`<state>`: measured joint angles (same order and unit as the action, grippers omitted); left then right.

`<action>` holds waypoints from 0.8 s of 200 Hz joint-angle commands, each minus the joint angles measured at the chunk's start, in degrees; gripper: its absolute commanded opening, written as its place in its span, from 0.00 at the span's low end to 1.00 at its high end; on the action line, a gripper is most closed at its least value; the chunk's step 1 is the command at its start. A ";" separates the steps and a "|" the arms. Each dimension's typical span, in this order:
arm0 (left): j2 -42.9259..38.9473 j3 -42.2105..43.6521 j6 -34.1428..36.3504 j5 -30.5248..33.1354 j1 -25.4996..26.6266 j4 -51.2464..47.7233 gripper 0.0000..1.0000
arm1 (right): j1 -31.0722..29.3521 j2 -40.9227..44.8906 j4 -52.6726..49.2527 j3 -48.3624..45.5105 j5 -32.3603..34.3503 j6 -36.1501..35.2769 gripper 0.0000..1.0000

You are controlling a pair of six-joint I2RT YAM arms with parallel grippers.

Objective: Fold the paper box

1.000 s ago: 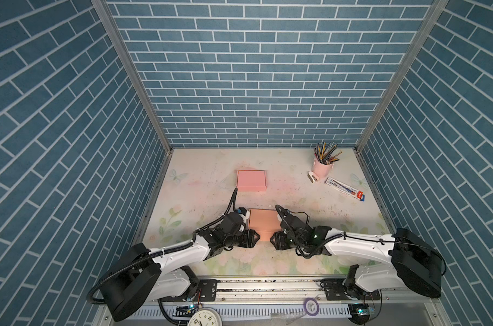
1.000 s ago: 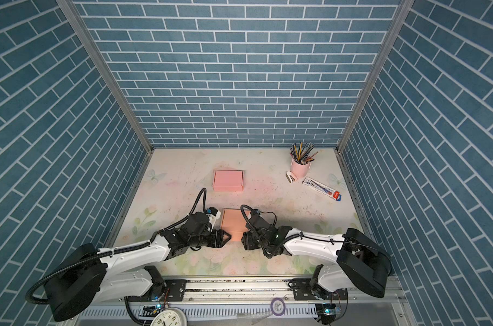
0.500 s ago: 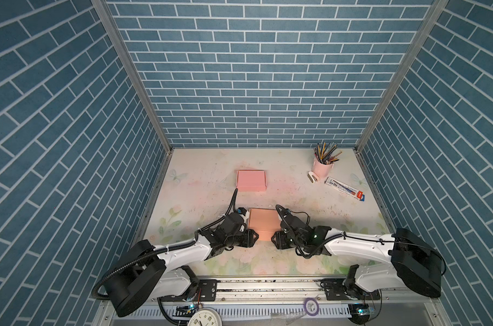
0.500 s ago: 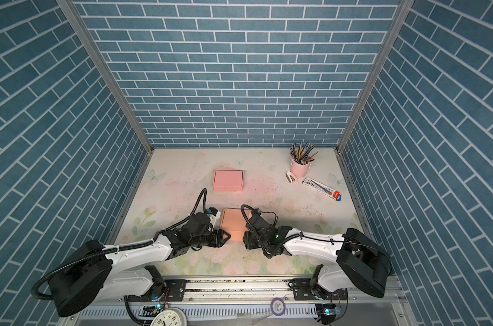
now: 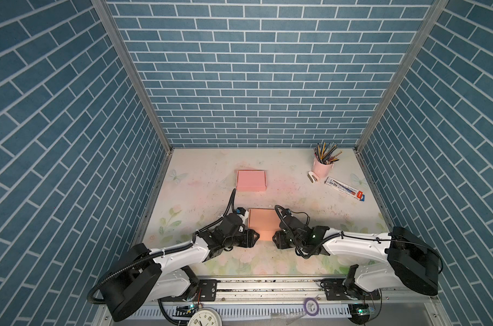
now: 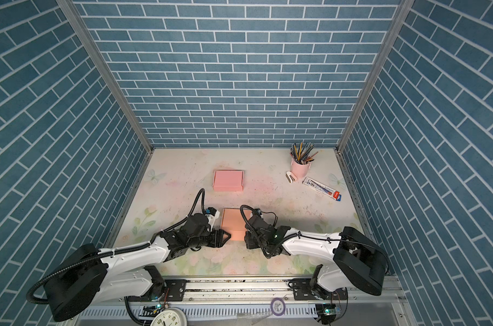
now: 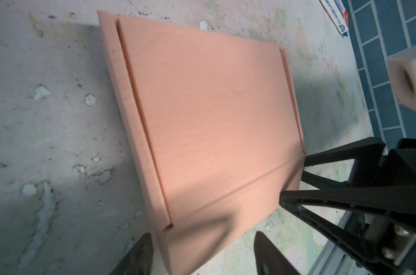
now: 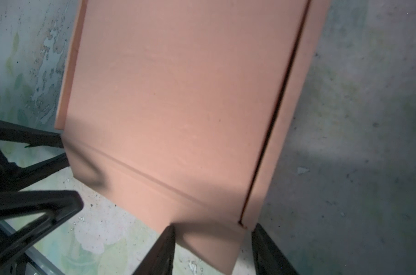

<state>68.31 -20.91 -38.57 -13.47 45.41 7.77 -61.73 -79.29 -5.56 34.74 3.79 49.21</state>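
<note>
**End effectors open astride the near flap of the paper box [image 5: 263,224]**

Item: salmon-coloured card box, folded up with its lid closed, on the surface [image 5: 200,197], front centre, between the two arms.

Handling, as judged: light and thin-walled. The panels look stiff, but the box should hinge readily at the scored crease [image 7: 226,190] and may skate on the surface if pushed. The best hold appears to be the near flap's two corners, outside that crease; pinching mid-panel risks a stray kink.

Orientation: the long axis runs from the front rail toward the back wall. The creased flap is at the near end, and narrow side strips run along both long edges.

Left end effector [image 7: 203,238]: jaws apart, straddling the flap's left corner. Right end effector [image 8: 213,228]: jaws apart, straddling the right corner beside the slit. Whether any pad presses the card cannot be told.

Surroundings: a pink folded box [image 5: 251,180] sits farther back, well apart. A pencil cup [image 5: 322,168] stands at the rear right.
</note>
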 commanded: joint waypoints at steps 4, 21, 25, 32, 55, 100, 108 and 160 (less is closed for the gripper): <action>-1.70 -0.53 0.92 0.76 -0.20 -3.53 0.69 | 0.12 -0.26 -1.98 1.24 1.74 0.56 0.53; -2.72 -1.13 1.60 0.82 -1.11 -5.55 0.69 | 0.35 -0.18 -2.16 1.48 1.66 0.06 0.53; -3.03 -1.28 1.82 0.80 -1.23 -5.83 0.69 | 0.36 -0.23 -2.12 1.55 1.57 -0.05 0.53; -3.39 -1.50 2.11 0.79 -1.60 -6.45 0.69 | 0.53 -0.25 -2.16 1.72 1.41 -0.29 0.53; -3.93 -2.42 3.03 1.12 -2.23 -7.99 0.69 | 0.74 -0.22 -2.74 2.48 1.22 -0.87 0.53; -4.61 -3.78 3.92 1.42 -2.67 -9.20 0.69 | 0.74 1.72 -4.02 3.10 0.82 -0.65 0.55; -5.39 -4.06 4.09 1.74 -2.90 -9.50 0.68 | 0.74 2.30 -4.51 3.23 0.77 -0.61 0.55; -8.30 -8.14 8.79 2.81 -6.48 -9.79 0.68 | 1.00 2.98 -9.25 4.98 0.98 -0.18 0.62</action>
<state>60.23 -25.76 -33.32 -12.34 40.36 -1.85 -60.99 -77.17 -11.14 38.02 3.88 48.86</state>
